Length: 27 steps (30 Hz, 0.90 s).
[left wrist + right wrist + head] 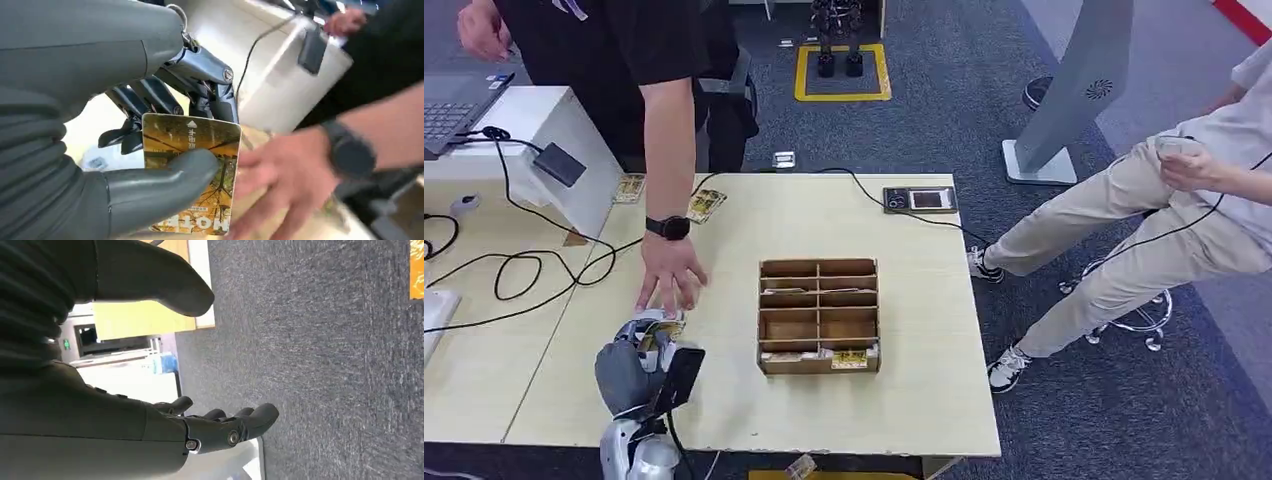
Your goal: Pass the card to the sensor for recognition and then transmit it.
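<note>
Left hand (pixel 150 165) pinches the hotel key card (pixel 192 150) between thumb and fingers, low over the near table (pixel 724 400). A person's hand (pixel 669 280) lies touching or just beyond it. Right hand (pixel 200 425) hangs over carpet, fingers loosely apart, holding nothing. Recommendation: keep the pinch firm, card face flat, when carrying it toward the card reader (pixel 921 199).

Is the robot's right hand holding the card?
No, the right hand hangs empty over the carpet, while the left hand grips the card.
</note>
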### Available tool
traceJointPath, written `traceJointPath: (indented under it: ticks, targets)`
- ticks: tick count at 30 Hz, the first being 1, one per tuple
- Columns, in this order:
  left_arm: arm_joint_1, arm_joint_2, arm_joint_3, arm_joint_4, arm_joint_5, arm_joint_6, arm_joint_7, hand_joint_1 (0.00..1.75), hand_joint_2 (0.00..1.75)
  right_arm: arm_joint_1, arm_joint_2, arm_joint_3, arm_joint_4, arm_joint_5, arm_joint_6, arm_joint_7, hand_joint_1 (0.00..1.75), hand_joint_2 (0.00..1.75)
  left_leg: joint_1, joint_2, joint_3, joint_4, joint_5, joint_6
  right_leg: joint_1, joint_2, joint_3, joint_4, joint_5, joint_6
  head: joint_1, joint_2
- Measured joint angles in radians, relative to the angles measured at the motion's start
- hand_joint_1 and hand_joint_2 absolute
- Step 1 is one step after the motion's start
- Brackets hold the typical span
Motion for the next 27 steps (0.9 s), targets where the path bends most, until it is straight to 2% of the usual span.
traceJointPath:
  ticks: [4,16,20,22,25,27]
  targets:
    - [-0.021,0.0,-0.029,-0.032,0.018,0.0,0.013,1.75,1.75,-0.003,0.002,0.01,0.002,-0.005,-0.003,0.001,0.0,1.75,0.0,0.001,0.0,0.0,0.0,0.0,0.0,0.001,0.0,0.0,0.0,0.0,0.0,0.0]
    - [-0.027,0.0,-0.047,-0.058,0.024,0.0,0.013,1.75,1.75,-0.004,0.003,0.014,0.006,-0.005,-0.003,0.001,0.0,1.75,0.0,0.0,0.0,0.0,0.0,0.0,0.0,0.001,0.0,0.0,0.0,0.0,0.0,0.0]
    - [-0.04,-0.001,-0.048,-0.07,0.08,-0.001,-0.059,1.75,1.75,-0.004,0.003,0.023,0.006,0.0,-0.003,0.005,0.0,1.75,0.0,0.0,0.0,0.0,0.0,0.0,0.0,0.001,0.0,0.0,0.0,0.0,0.0,0.0]
    - [-0.063,-0.002,-0.048,-0.07,0.097,-0.001,-0.047,1.75,1.75,-0.006,0.003,0.032,0.006,0.0,-0.002,0.008,0.0,1.75,0.0,0.0,0.0,0.0,0.0,0.0,0.0,0.0,0.0,0.0,0.0,0.0,0.0,0.0]
    - [-0.084,-0.007,-0.047,-0.07,0.065,-0.001,-0.047,1.75,1.75,-0.008,0.003,0.039,0.006,-0.002,0.0,0.009,0.0,1.75,0.0,0.0,0.0,0.0,0.0,0.0,0.0,0.0,0.001,0.0,0.0,0.0,0.0,0.0]
    - [-0.084,-0.007,-0.045,-0.07,-0.003,-0.001,-0.053,1.75,1.75,-0.008,0.003,0.046,0.006,-0.003,0.004,0.008,0.0,1.75,0.0,0.0,0.0,0.0,0.0,0.0,0.0,0.0,0.001,0.0,0.0,0.0,0.0,0.0]
